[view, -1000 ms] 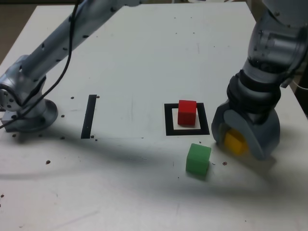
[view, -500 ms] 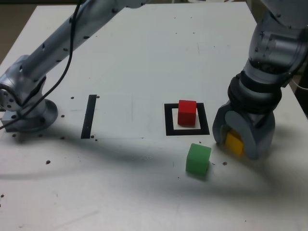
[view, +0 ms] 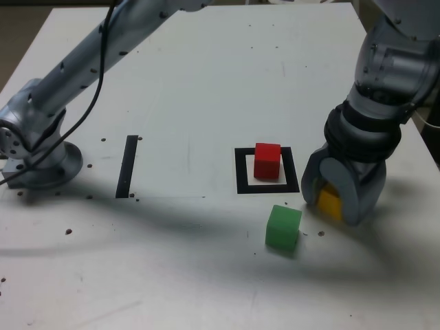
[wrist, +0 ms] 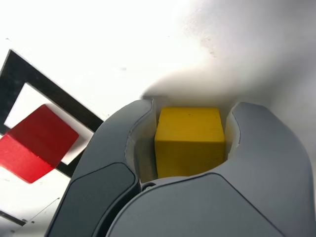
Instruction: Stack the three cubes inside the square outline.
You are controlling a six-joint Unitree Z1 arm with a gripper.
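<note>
The gripper [wrist: 196, 104] is closing its two curved jaws around the yellow block [wrist: 190, 140], and it's holding the block between them, down low near the table [view: 199, 247]. I'm judging this to be the grasp, just ahead of the lift. To do it well, the arm [view: 82, 65] should be squeezing evenly, then rising straight up before swinging across, so the block is clearing the red one instead of knocking it. It should be turning the yellow block to line up with the red faces, settling it flat, and opening gently. In the exterior view, the black square [view: 243, 182] is lying to the left of the gripper, and the red block [view: 267, 161] is sitting alone within it, nearer the top edge of its pale centre, with nothing stacked on it. The green block [view: 282, 227] is waiting outside, just below the square in that view, and is probably going on last. Farther left, the black strip [view: 127, 167] is holding nothing.
</note>
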